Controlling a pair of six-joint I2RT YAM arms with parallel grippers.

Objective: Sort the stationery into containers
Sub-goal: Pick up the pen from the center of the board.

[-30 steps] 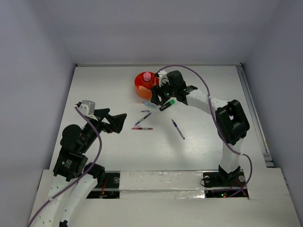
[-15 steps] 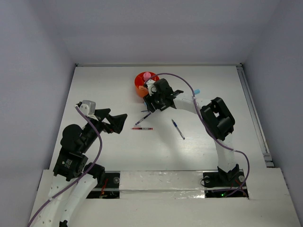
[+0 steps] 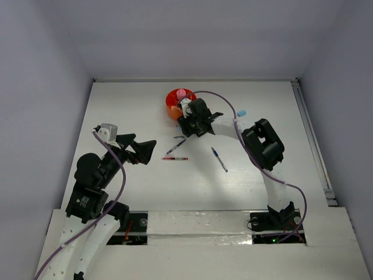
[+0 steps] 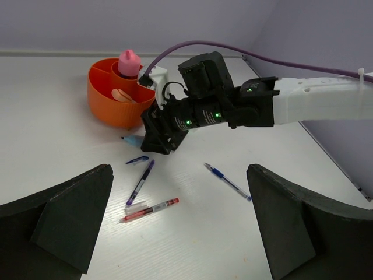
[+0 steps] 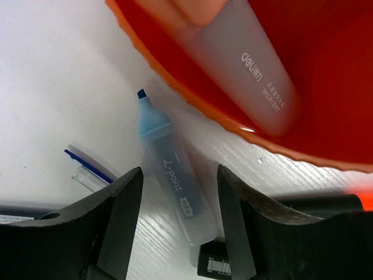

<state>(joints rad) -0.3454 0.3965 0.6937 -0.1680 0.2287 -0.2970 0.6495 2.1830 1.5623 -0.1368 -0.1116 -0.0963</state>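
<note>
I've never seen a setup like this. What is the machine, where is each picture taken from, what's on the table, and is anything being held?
Two robot arms are bolted at the near edge of a white table. The overhead picture looks down from behind them. The other two come from a camera on each wrist, so the dark shapes along their lower edges are that arm's own fingers.

The left hand hovers wide open and empty. The right hand is down beside the orange cup. It is open, straddling a light-blue marker that lies on the table, without gripping it.

The cup holds a pink bottle-like piece and a peach marker. Loose on the table lie a red pen, a blue pen and a dark pen.
</note>
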